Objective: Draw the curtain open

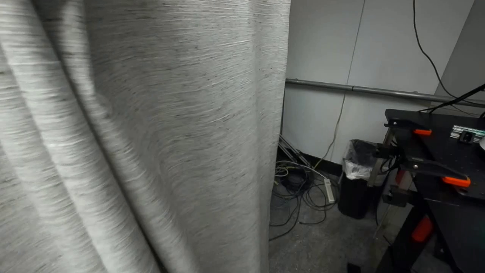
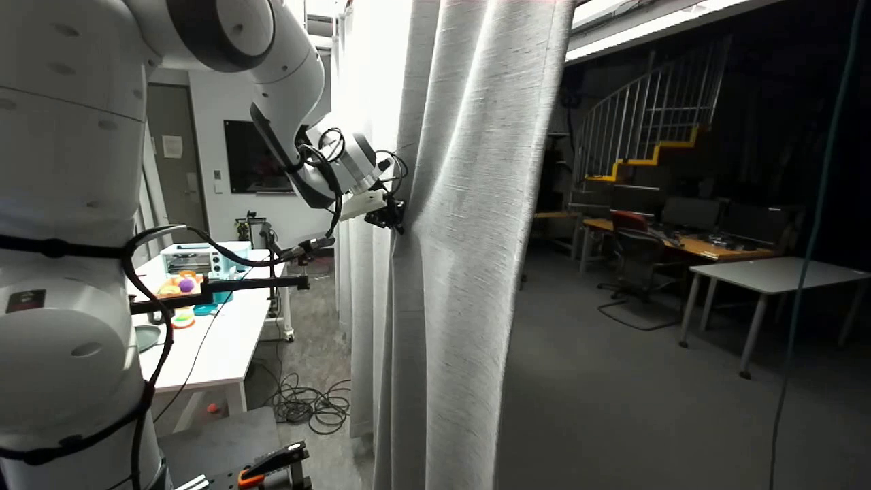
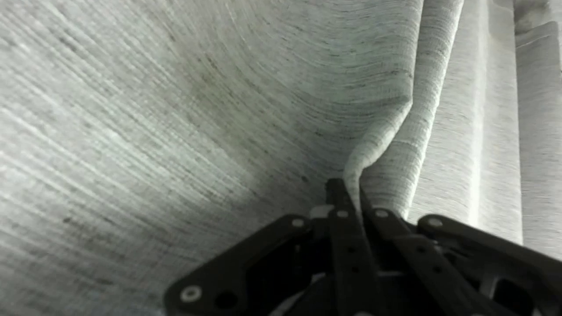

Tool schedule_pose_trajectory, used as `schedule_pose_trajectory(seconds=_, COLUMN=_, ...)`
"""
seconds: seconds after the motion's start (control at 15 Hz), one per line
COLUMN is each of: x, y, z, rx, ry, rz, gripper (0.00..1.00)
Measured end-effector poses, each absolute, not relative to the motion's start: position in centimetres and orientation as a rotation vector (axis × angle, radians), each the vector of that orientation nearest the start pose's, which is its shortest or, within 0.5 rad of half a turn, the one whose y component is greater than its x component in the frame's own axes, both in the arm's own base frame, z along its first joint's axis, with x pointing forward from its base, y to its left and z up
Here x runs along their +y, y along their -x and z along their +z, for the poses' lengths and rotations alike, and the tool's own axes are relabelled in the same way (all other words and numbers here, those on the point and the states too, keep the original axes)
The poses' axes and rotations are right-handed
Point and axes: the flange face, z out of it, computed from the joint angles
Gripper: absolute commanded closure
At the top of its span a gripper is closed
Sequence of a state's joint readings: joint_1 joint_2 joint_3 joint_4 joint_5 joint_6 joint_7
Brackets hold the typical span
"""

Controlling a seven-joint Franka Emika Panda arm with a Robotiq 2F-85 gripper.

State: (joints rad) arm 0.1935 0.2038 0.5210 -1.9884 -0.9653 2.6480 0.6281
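The curtain is a large light grey-white fabric with fine streaks and vertical folds. It fills the left of an exterior view (image 1: pixel 212 132) and hangs down the middle of an exterior view (image 2: pixel 469 286). In the wrist view the curtain (image 3: pixel 131 131) fills most of the frame. My gripper (image 3: pixel 354 197) is shut on a narrow pinched fold of the curtain, which runs up from between the fingers. In an exterior view the gripper (image 2: pixel 391 216) touches the curtain at about mid-height, where the fabric is pulled into creases. The fingertips are partly hidden by the fabric there.
A white table (image 2: pixel 235 354) with toys and a toy oven stands behind the arm. Cables (image 2: pixel 313 408) lie on the floor near the curtain. A black bin (image 1: pixel 356 193) and a black table with orange-tipped clamps (image 1: pixel 435 151) stand beyond the curtain's edge.
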Motion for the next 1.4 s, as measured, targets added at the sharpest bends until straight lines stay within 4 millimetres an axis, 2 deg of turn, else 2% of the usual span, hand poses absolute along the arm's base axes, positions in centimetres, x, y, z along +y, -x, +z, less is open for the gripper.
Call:
schedule_pose_trajectory(seconds=0.2, x=44.4, y=-46.5, z=42.2, rx=-1.3, ry=2.773, rz=-1.158, gripper=1.0)
schedule_pose_trajectory(seconds=0.4, x=47.4, y=-47.7, z=42.5, rx=-1.4, ry=2.703, rz=-1.177, gripper=1.0)
schedule_pose_trajectory(seconds=0.67, x=52.4, y=-47.7, z=42.5, rx=-1.58, ry=2.542, rz=-1.205, gripper=1.0)
schedule_pose_trajectory(seconds=1.07, x=59.1, y=-44.8, z=43.5, rx=-1.79, ry=2.277, rz=-1.24, gripper=1.0)
schedule_pose_trajectory(seconds=1.4, x=62.2, y=-41.5, z=44.3, rx=-1.941, ry=2.069, rz=-1.274, gripper=1.0)
